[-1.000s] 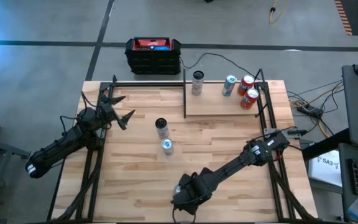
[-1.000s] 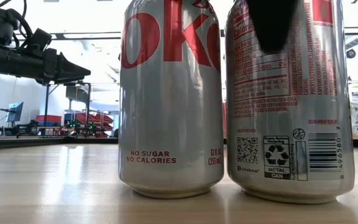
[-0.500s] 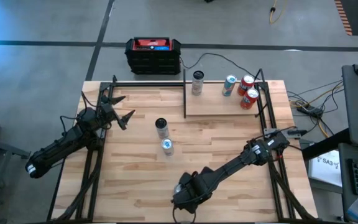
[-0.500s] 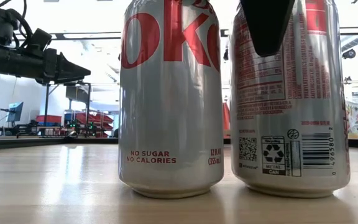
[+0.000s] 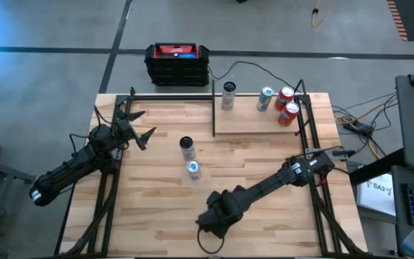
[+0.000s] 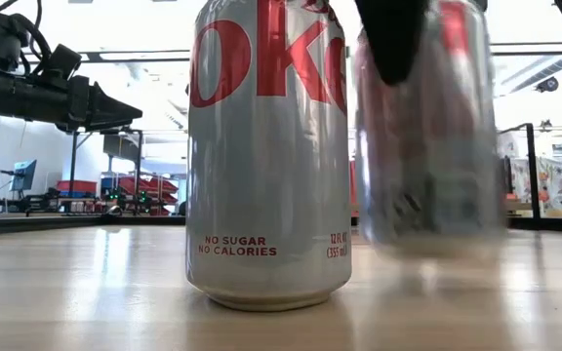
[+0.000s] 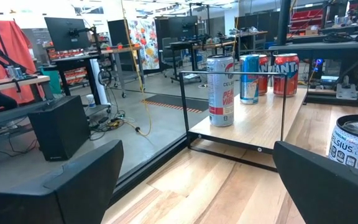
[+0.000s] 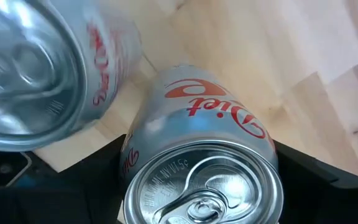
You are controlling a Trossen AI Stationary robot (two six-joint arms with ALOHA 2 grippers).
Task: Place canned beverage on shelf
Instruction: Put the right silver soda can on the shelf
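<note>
Two silver Diet Coke cans are at the table's near edge. One point(image 6: 266, 156) stands upright on its base. The other point(image 6: 427, 146) hangs just above the wood, with my right gripper point(image 5: 213, 216) shut on it from above; that arm hides both cans in the high view. The right wrist view looks down on the held can's top point(image 8: 201, 186), with the standing can point(image 8: 36, 81) beside it. The shelf point(image 5: 254, 124), a small light board edged with black rods, sits at the far right. My left gripper point(image 5: 144, 124) waits open at the table's left. My right gripper pinches the Diet Coke can between its two fingers, one on each opposite side of the wall point(image 8: 135, 162) near the top rim. The fingers point(image 6: 393, 39) come from above and point down. The can stays upright, its base lifted clear of the table.
Two more cans point(image 5: 186, 147) point(image 5: 193, 170) stand mid-table, between the held can and the shelf. Several cans point(image 5: 228, 95) point(image 5: 284, 104) stand on the shelf. A black and red box point(image 5: 177, 63) sits on the floor beyond the far edge.
My right gripper has risen a little, taking the right-hand Diet Coke can with it. The can stood on the table a second ago and now hangs upright just above it, nearer the other can, which has not moved.
</note>
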